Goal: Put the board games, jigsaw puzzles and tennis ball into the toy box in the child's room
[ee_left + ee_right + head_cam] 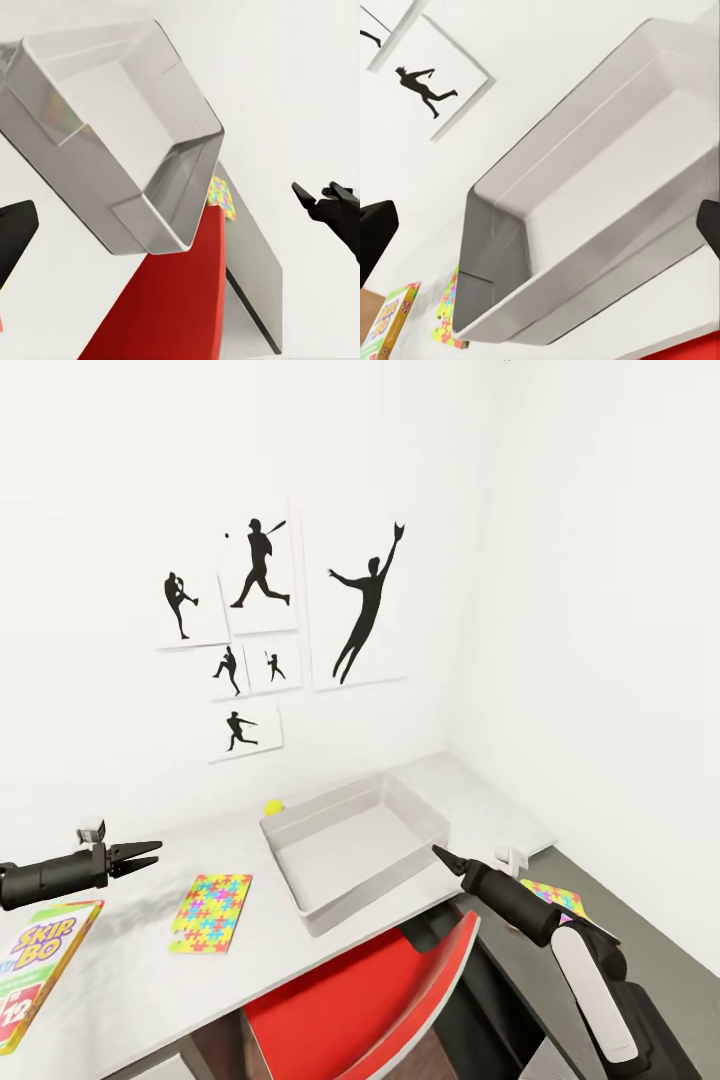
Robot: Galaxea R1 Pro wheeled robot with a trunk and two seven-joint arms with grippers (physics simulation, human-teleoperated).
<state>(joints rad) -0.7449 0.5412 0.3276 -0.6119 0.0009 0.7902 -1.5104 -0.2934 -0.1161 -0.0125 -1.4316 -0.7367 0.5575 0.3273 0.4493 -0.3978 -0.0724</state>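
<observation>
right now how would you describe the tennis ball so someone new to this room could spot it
Find the long light-grey table under the black sports-silhouette wall pictures, then the translucent grey toy box on it. The tennis ball sits just behind the box's far left corner, near the wall: a small yellow-green ball, the one round thing among flat, printed items.

Your long light-grey table (470, 800) carries a translucent grey plastic bin (300, 895), with a small yellow-green ball (273, 808) just behind it. A multicoloured jigsaw square (211, 912) lies flat beside the bin. A Skip-Bo card box (35, 970) rests at the left end.

grey toy box (355, 850), multicoloured jigsaw puzzle (211, 912), red chair (360, 1005)
</observation>
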